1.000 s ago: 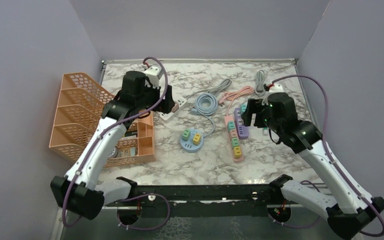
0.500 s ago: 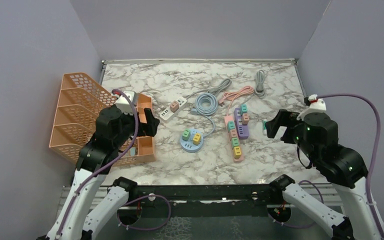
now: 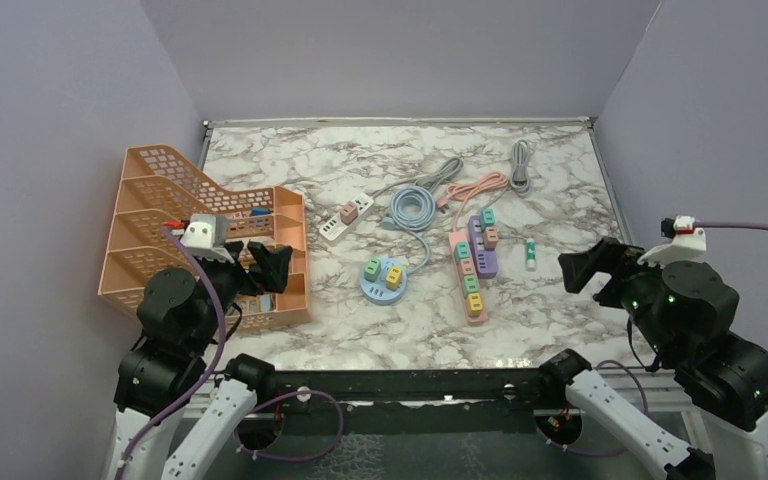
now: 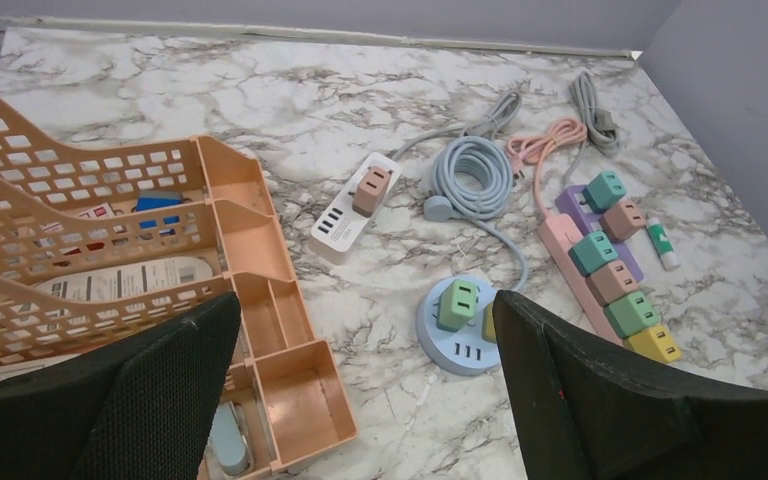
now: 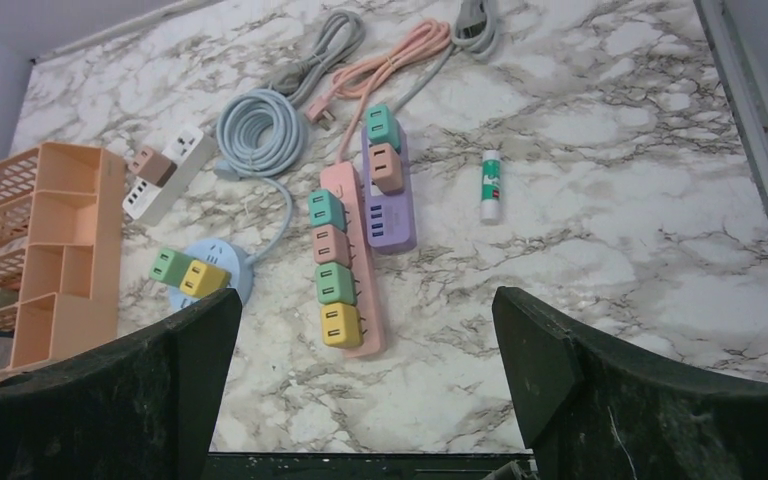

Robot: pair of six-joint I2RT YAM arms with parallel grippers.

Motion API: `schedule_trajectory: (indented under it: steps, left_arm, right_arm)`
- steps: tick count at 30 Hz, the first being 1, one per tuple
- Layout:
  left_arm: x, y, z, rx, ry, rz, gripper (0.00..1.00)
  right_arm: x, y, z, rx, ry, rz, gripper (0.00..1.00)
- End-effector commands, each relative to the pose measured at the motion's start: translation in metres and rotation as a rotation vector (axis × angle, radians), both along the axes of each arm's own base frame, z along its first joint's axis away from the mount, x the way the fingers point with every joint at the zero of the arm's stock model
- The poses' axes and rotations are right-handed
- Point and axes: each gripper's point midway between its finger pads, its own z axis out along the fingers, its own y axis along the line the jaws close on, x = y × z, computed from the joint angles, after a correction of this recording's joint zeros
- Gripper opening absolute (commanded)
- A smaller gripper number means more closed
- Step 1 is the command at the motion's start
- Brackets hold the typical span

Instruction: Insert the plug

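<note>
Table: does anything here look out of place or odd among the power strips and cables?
Yes, one thing. A glue stick lies alone on the table, right of the purple strip. Everything else near it is electrical, so it looks stray. Nothing looks spilled or broken.

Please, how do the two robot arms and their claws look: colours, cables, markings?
Both arms have black joint housings and white links. A purple cable loops along each to a white camera block. The left claw and right claw are black; the left fingers show fine mesh texture. Green lights dot the right arm.
</note>
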Motion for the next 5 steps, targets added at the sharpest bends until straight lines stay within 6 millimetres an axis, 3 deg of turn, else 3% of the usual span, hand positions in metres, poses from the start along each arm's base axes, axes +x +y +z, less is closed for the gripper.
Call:
schedule_trajectory:
  steps: [1, 5]
  left_arm:
    - [-0.0037, 0.0109, 0.0079, -0.018, -0.017, 0.057, 0.99]
    - [-0.0041, 0.0098, 0.0058, -0.026, -0.011, 0.055, 0.99]
  right_arm:
    - [-0.0099, -0.0130, 0.0084, 0.011, -0.039, -0.037, 0.98]
    - [-0.0144, -0.0153, 0.0113, 0.014, -0.062, -0.030, 1.00]
